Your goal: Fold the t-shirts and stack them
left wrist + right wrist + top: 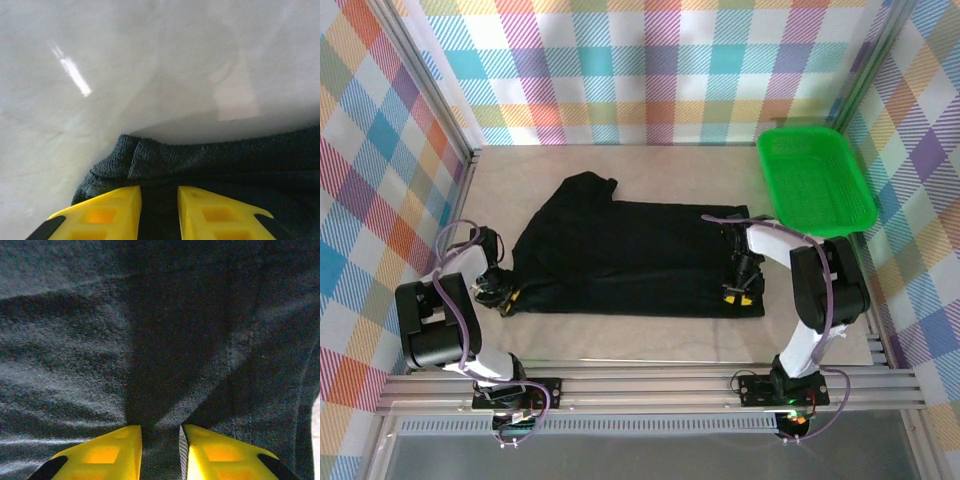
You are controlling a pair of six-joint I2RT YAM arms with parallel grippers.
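One black t-shirt [620,250] lies spread across the middle of the table, its near half doubled over into a long band. At the shirt's near left corner my left gripper [510,300] sits low. In the left wrist view the yellow fingers [115,210] have dark cloth between them, and the bunched hem [210,155] lies just ahead. My right gripper [740,295] is down on the near right corner. In the right wrist view my right gripper [160,432] opens over the fabric [150,340], and creases fan out from the gap.
A bright green mesh basket [813,180] stands at the back right, just beyond the shirt's right end. Bare beige tabletop [620,340] runs along the near edge in front of the shirt. Checked walls close in the left, back and right.
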